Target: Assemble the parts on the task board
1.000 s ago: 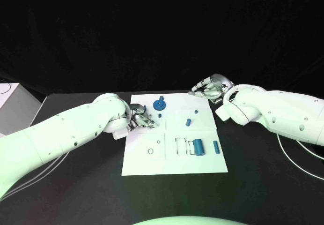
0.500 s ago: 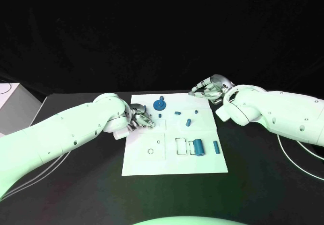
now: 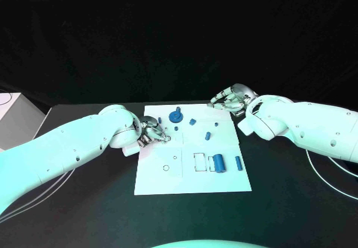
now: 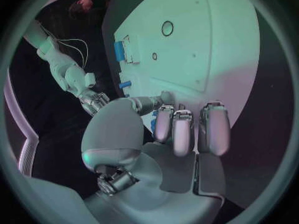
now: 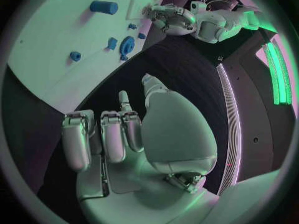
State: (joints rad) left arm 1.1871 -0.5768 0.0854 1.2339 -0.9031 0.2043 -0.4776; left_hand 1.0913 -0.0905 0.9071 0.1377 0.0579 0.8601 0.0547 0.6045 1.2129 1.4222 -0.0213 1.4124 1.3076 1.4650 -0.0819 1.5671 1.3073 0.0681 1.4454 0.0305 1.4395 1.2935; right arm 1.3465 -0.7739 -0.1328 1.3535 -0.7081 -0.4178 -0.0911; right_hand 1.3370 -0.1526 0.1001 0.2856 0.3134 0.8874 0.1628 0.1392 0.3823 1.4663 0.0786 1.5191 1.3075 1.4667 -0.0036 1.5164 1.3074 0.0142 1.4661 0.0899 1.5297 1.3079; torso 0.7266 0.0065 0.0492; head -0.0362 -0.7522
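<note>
Fingers of the left hand (image 3: pixel 151 131) curl inward at the task board's (image 3: pixel 190 178) left edge, holding nothing visible. Blue parts lie on the white board: a round gear (image 3: pixel 175 116), a small block (image 3: pixel 192 122), a cylinder (image 3: pixel 219 163). The right hand (image 3: pixel 231 97) hovers curled, empty, above the black surface (image 3: pixel 89 206) beyond the board's far right corner.

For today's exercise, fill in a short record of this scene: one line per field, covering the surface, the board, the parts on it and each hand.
surface: black table
board: white task board, flat at the table's middle
parts: blue gear, small block, thick cylinder, thin rod
left hand: at the board's left edge, fingers curled, contents unclear
right hand: beyond the board's far right corner, fingers curled, empty
</note>
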